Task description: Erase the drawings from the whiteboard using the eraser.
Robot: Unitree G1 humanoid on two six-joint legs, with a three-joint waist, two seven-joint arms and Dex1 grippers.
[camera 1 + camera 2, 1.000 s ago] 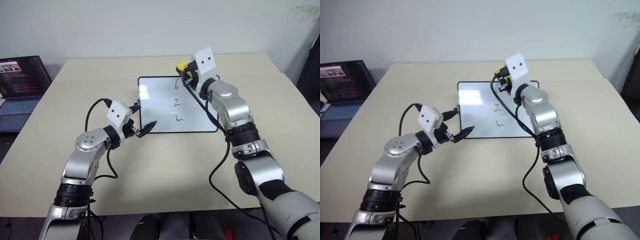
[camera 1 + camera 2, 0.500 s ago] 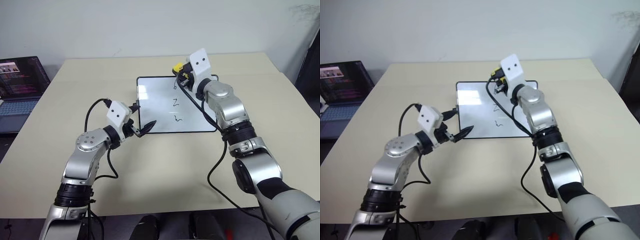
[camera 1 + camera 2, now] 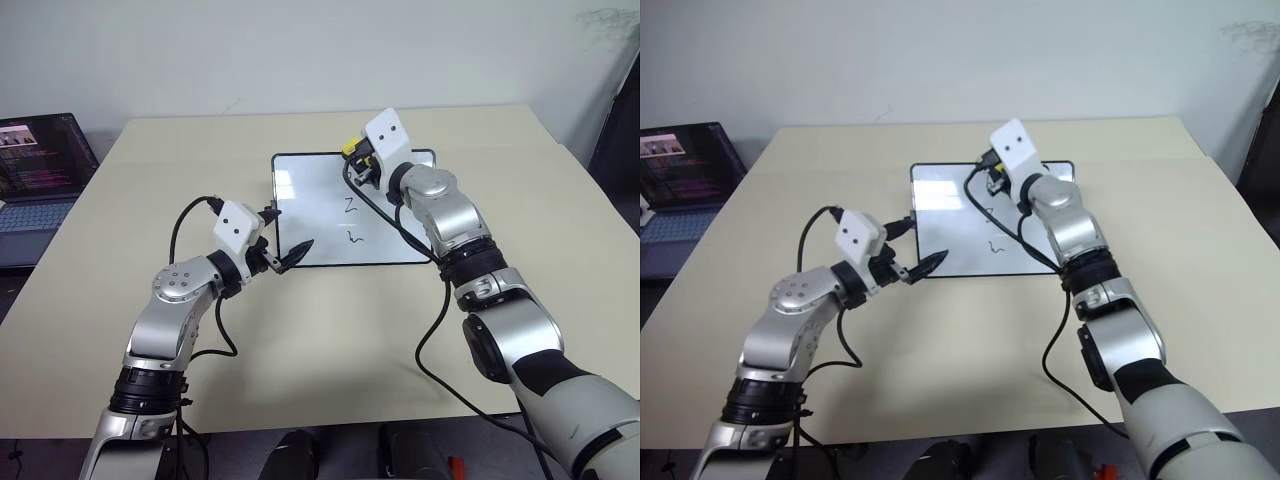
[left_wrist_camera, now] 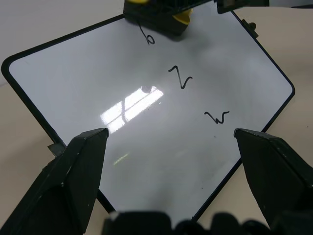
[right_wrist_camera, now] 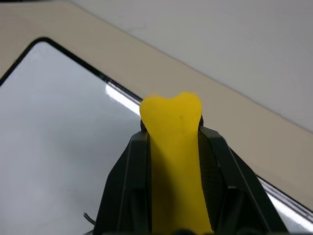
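Right wrist view: eraser lengthwise along fingers, seemingly toward whiteboard's far edge.

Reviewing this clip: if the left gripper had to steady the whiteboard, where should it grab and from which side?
Probably the whiteboard's near-left frame edge, approached level from the robot's left. The open left gripper already sits at that corner, the board lies flat with a thin rim, and the right gripper holds the eraser over the far side.
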